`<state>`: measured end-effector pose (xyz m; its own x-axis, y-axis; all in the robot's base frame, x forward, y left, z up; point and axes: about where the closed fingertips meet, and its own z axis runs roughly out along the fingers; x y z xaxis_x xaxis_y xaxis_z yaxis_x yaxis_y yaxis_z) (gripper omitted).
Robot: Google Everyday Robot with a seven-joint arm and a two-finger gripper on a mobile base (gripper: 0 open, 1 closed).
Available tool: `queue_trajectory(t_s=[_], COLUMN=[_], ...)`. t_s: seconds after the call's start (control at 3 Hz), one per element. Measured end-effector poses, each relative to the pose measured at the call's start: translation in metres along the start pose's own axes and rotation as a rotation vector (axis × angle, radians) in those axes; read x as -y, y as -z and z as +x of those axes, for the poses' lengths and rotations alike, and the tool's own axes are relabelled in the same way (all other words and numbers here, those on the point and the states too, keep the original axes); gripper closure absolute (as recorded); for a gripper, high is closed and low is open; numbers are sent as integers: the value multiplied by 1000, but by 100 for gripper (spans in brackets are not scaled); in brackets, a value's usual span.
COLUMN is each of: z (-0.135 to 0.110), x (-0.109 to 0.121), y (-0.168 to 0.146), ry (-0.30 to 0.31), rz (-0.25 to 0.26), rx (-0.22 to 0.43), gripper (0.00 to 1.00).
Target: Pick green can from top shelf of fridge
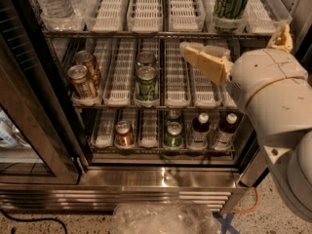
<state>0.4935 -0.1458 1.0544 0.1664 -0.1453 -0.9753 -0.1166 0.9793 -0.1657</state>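
Note:
The green can (232,4), tall, dark green with pale streaks, stands in a white lane tray on the right of the top shelf (151,32) of the fridge (161,177); its top is cut off by the frame. My gripper (233,40) is open and empty. It hangs in front of the fridge just below the top shelf's front edge, under the can. One tan finger (204,60) points left; the other fingertip (281,35) shows at the right. My white arm (278,101) fills the right side.
Water bottles (53,1) stand on the top shelf at the left. The middle rack holds brown cans (80,79) and stubby green cans (146,82). The bottom rack holds cans and dark bottles (197,130). The glass door (29,130) stands open at left. A plastic bag (165,218) lies on the floor.

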Motion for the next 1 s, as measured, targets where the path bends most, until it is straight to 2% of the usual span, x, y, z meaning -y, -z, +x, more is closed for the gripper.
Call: queue_trajectory(t_s=[0.33, 0.67, 1.0], z=[-4, -4, -1], x=[-2, -2, -2], y=[-17, -17, -25], ry=[14, 14, -8], rz=[22, 22, 25], rx=[-22, -22, -33], gripper=[0, 0, 0])
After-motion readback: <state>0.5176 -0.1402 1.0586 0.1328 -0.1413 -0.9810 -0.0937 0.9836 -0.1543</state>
